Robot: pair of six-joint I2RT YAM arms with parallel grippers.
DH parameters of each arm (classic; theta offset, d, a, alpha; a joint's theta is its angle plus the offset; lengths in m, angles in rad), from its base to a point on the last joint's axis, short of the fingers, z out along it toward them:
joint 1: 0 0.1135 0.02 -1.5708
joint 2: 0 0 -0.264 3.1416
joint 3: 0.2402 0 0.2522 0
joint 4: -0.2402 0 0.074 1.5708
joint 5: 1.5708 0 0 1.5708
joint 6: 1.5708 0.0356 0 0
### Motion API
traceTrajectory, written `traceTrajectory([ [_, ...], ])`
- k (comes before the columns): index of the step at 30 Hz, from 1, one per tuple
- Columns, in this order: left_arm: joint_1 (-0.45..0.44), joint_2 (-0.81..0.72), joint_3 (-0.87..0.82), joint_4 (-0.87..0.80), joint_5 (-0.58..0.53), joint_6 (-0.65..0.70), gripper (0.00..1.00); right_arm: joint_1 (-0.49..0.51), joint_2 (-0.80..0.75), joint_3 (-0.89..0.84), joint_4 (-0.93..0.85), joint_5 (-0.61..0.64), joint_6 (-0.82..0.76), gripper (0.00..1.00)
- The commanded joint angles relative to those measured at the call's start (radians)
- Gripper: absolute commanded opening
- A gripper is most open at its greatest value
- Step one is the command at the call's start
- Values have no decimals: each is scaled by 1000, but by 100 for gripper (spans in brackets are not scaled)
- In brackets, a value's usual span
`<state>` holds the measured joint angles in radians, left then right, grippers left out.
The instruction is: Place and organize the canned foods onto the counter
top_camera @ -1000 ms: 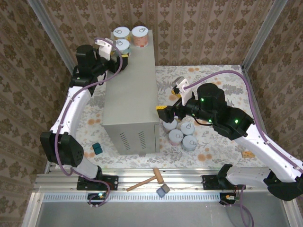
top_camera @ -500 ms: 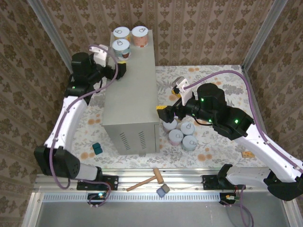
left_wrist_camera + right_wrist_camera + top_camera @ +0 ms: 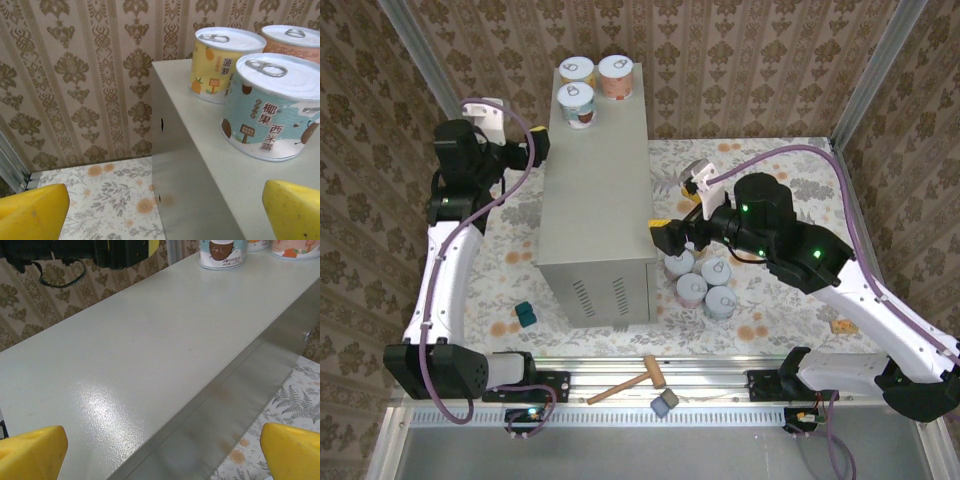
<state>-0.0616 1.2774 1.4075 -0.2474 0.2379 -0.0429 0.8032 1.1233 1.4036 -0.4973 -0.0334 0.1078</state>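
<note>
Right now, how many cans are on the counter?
3, at the far end of the counter: yellow can back left, orange can back right, teal can in front of the yellow. None look hidden.

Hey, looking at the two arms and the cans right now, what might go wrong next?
1. The cans on the floor stand packed together close beside the counter. The open right hand, reaching for one, may topple its neighbours or catch the counter's wall.
2. The teal can stands near the counter's left edge, with the open left hand just off that edge. A careless swing might nudge it into the yellow can.
</note>
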Motion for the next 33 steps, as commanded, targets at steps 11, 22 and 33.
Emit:
traceTrajectory([
  [11,-14,-15,130,-180,41,-70,100,-48,-2,96,-237,419,220,100],
  [22,-207,-70,283,-369,228,-123,100,-212,-3,-31,-356,370,314,100],
  [33,-510,-24,395,-532,292,-75,100,-281,115,-235,-222,268,334,100],
])
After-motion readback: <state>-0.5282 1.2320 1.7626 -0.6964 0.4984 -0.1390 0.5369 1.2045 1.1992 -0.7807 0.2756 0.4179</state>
